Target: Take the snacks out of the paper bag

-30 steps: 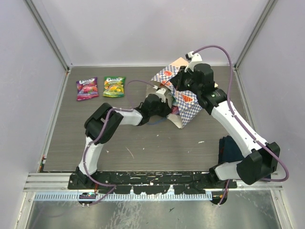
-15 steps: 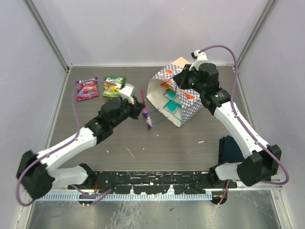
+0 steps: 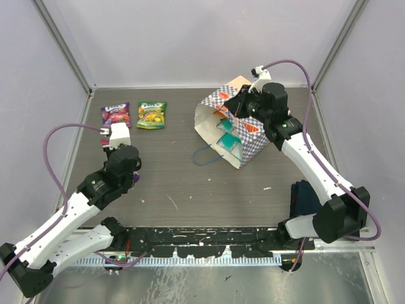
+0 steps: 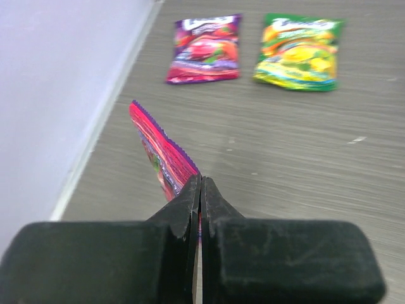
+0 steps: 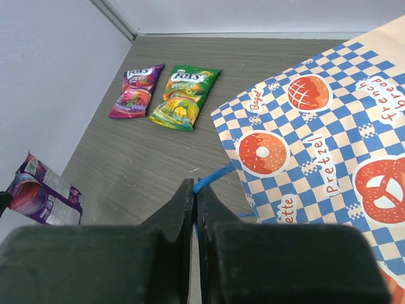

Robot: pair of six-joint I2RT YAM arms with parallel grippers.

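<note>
Swung away from the bag's mouth toward the left wall, the left gripper (image 4: 200, 183) is clamped shut on a purple-red packet (image 4: 159, 149), held on edge above the table (image 3: 190, 190) near the purple packet (image 3: 115, 117) and the green packet (image 3: 152, 115), which lie flat side by side. The right gripper (image 5: 194, 190) is pinched closed on a blue cord handle (image 5: 212, 177) of the paper bag (image 3: 254, 145), which lies mouth-left with teal packets (image 3: 228, 143) inside.

The paper bag (image 3: 247, 142) lies on its side far right on the table (image 3: 171, 183), mouth leftward, packets (image 3: 228, 142) inside. Far left, the outer packet (image 3: 116, 118) lies just left of the inner packet (image 3: 152, 115); nearer than both, my left pincer (image 4: 200, 183) holds a third packet (image 4: 161, 152).
</note>
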